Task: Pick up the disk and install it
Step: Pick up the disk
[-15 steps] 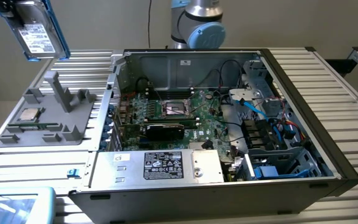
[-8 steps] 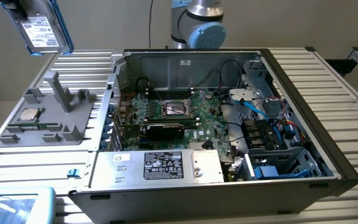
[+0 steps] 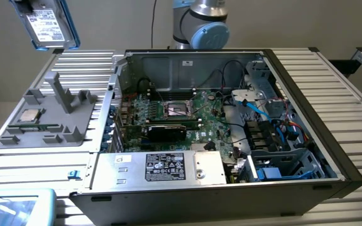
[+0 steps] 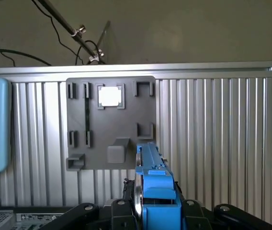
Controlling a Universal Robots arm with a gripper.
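The disk [image 3: 45, 23] is seen lifted clear of the table [image 3: 350, 89], high at the far end of the exterior view's left, above the far left corner of the ribbed surface and touching nothing below it. Its white printed label is turned toward the camera, and its blue bracket is seen along both long edges. In the wrist view the disk [image 4: 155, 187] is shown edge-on, clamped between the black fingers [image 4: 121, 211] of the gripper [image 4: 155, 213], whose jaws are set at a middling width against the disk's two faces. Under the raised disk, on the exterior view's left, a grey fixture plate [image 3: 49, 122] is laid flat on the table, and a small square CPU chip [image 3: 30, 115] is seated in one of its pockets. The open computer case [image 3: 307, 188] is placed to the right of the plate, well apart from the disk; inside it a motherboard [image 3: 181, 113] is seen, with a silver power supply box [image 3: 165, 167] at the near side and a metal drive cage [image 3: 288, 165] with blue parts at the near right. The robot arm [image 3: 200, 23] is mounted behind the far wall of the case. A light-blue tablet [image 3: 11, 207] is seen at the near left corner.
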